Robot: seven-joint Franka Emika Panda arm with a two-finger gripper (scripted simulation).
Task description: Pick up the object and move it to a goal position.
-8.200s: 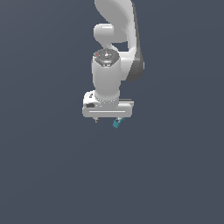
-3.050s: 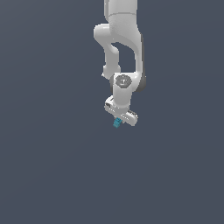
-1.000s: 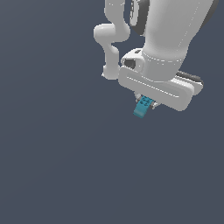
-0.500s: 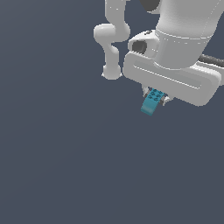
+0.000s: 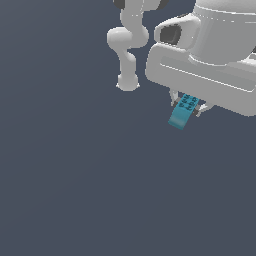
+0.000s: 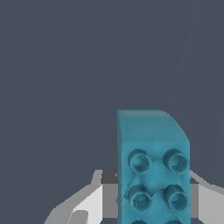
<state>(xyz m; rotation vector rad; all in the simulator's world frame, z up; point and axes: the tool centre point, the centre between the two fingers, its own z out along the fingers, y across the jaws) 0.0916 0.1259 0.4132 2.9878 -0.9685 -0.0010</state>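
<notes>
The object, a small teal-blue studded block (image 5: 183, 110), hangs tilted below my large white gripper (image 5: 188, 105) at the upper right of the exterior view, well above the grey floor. The two short fingers clamp its upper end; its lower end sticks out free. In the wrist view the block (image 6: 153, 166) fills the near field, its studs facing the camera, with a pale finger (image 6: 92, 201) showing on each side of it. My gripper is shut on the block. No goal marker shows in either view.
The white arm's links and base (image 5: 128, 82) stand behind, at the exterior view's top centre. A plain dark grey floor (image 5: 75, 190) lies everywhere else.
My gripper has carried the block up and toward the camera, to the exterior view's right, so both look larger than before. The grip on the block is unchanged.
</notes>
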